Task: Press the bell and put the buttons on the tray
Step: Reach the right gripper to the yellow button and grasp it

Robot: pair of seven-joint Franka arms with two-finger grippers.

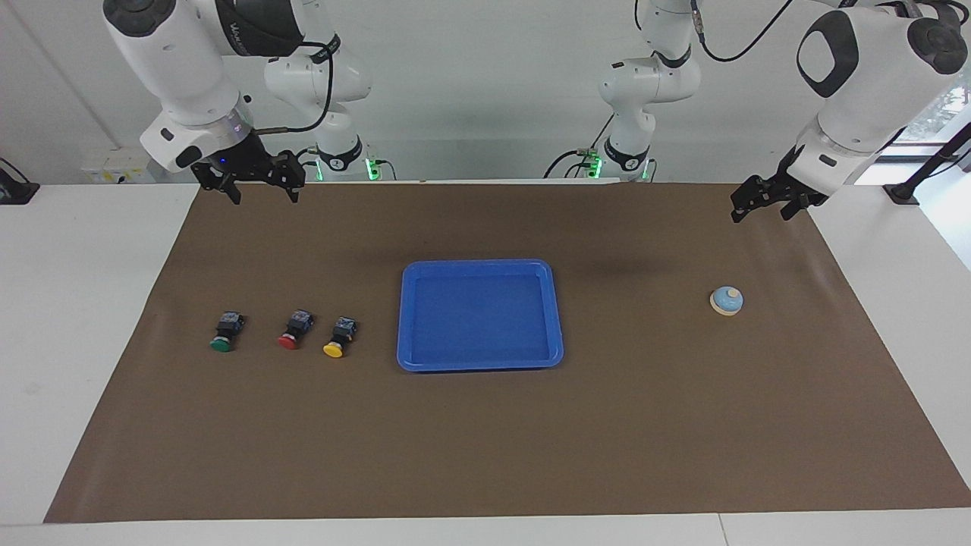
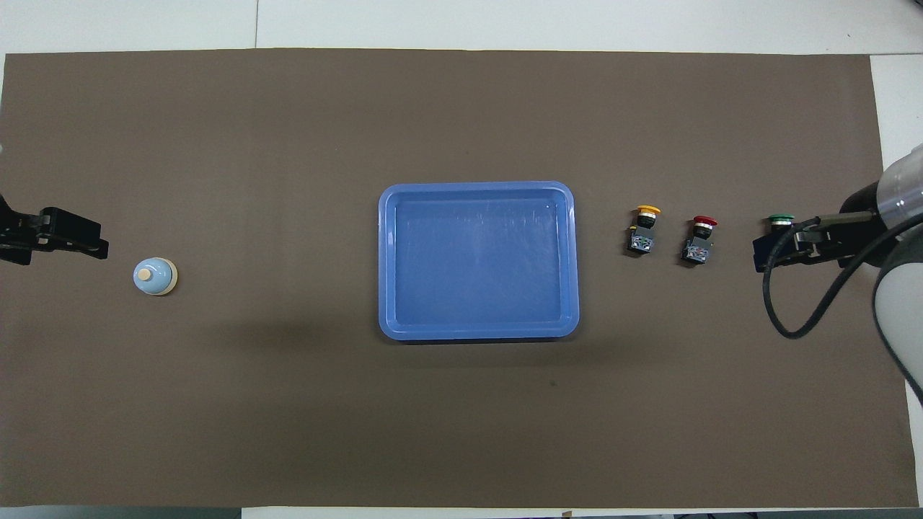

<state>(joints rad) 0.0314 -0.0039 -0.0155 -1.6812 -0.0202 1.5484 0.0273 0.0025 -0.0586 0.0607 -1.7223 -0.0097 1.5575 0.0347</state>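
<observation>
The shallow blue rectangular plastic tray [image 1: 479,315] sits mid-table. Three black-bodied round-capped push buttons [image 1: 287,332] line up beside it toward the right arm's end; the small light-blue domed bell [image 1: 727,300] lies well apart toward the left arm's end.

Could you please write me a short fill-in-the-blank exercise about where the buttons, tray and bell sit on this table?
1. The button nearest the tray has a ____ cap.
2. The number of buttons lying in the tray is ____.
3. The bell sits toward the ____ arm's end of the table.
4. Between the green button and the yellow button lies the ____ button.

Missing words: yellow; zero; left; red
</observation>
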